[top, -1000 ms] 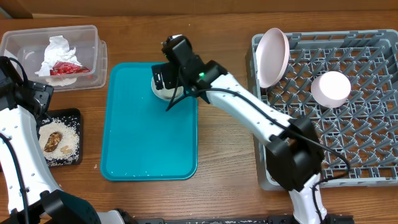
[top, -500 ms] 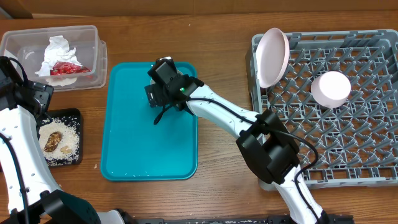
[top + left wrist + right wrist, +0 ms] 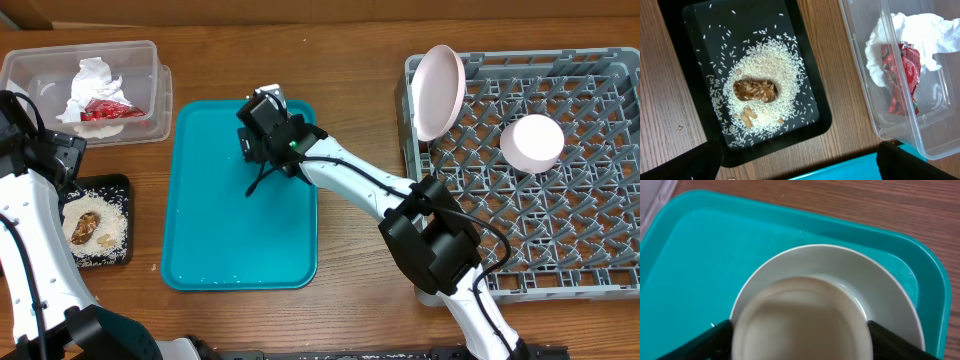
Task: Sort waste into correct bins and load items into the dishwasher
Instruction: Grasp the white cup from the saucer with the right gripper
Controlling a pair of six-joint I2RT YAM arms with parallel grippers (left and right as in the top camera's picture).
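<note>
Right pincer (image 3: 800, 326) spread around small white cup (image 3: 800, 305) (pinching? cannot tell), left pincer (image 3: 797, 150) wide over black tray (image 3: 695, 30)

The work surface is a brown wooden table (image 3: 360, 60) with visible grain. Lighting is even, without hard shadows.

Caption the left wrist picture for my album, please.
Sorted waste: rice and brown lumps in the black tray, napkin and red wrapper in the clear tub beside it.
</note>
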